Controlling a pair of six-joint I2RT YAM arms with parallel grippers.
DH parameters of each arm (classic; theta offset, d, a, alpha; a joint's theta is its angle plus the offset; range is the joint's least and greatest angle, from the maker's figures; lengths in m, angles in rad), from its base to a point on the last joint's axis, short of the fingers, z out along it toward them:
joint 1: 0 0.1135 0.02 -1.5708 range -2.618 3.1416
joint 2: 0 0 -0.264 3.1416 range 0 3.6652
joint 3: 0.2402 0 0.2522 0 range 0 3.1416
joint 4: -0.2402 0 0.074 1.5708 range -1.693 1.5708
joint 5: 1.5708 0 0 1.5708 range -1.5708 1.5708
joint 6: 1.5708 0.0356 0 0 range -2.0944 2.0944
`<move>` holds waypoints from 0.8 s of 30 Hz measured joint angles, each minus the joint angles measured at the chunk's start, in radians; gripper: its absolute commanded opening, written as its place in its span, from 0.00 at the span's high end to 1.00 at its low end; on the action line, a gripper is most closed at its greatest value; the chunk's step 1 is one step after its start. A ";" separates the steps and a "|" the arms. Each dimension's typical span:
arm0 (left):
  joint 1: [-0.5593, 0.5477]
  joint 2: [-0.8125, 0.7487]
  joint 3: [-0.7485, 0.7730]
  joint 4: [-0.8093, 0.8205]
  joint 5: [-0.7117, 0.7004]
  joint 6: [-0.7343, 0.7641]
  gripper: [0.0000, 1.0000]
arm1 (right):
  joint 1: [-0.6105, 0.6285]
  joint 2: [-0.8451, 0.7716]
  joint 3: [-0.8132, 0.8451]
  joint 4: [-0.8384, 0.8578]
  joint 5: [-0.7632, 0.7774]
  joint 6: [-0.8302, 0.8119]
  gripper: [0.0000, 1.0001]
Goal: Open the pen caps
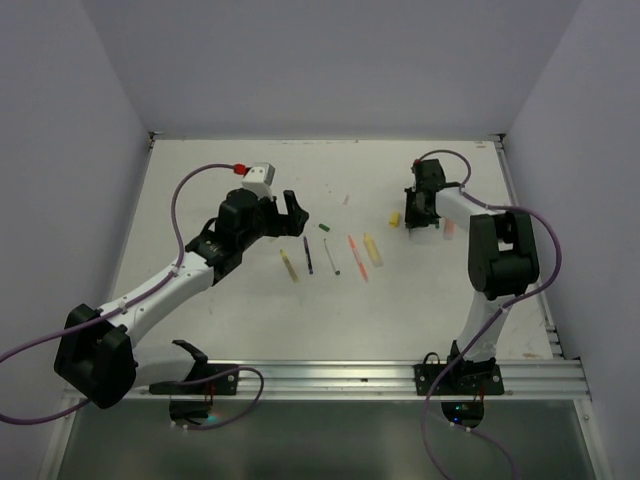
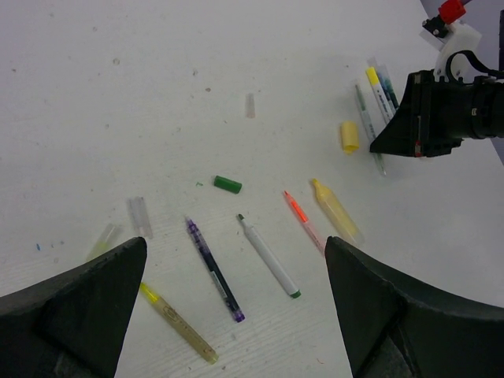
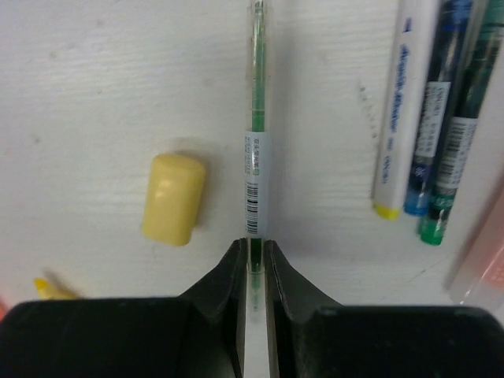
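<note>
My right gripper is low on the table at the far right, shut on the near end of a thin clear green pen that lies flat and points away from it. A loose yellow cap lies just left of that pen. My left gripper hangs open above a row of uncapped pens: a yellow pen, a purple pen, a white pen with a green tip, an orange pen and a yellow highlighter. Nothing is between its fingers. A green cap lies beyond them.
Three more pens lie side by side right of the held pen, with a pale pink piece at the edge. Clear caps lie left of the row and another farther back. Walls close in the table on three sides.
</note>
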 measured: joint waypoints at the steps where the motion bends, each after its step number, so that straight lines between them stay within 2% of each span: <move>1: 0.000 0.000 0.000 0.002 0.006 0.000 0.03 | 0.014 -0.016 -0.013 0.006 -0.006 -0.010 1.00; 6: 0.000 0.012 0.019 0.012 0.064 -0.001 0.03 | 0.109 -0.172 -0.077 0.036 -0.029 -0.042 1.00; 14: 0.000 0.091 0.133 0.054 0.169 -0.038 0.03 | 0.307 -0.447 -0.127 0.153 -0.110 -0.064 1.00; 18: 0.000 0.134 0.190 0.076 0.193 -0.074 0.07 | 0.406 -0.502 -0.155 0.206 -0.153 -0.063 1.00; 24: 0.000 0.172 0.235 0.096 0.195 -0.143 0.16 | 0.476 -0.513 -0.192 0.259 -0.185 -0.048 1.00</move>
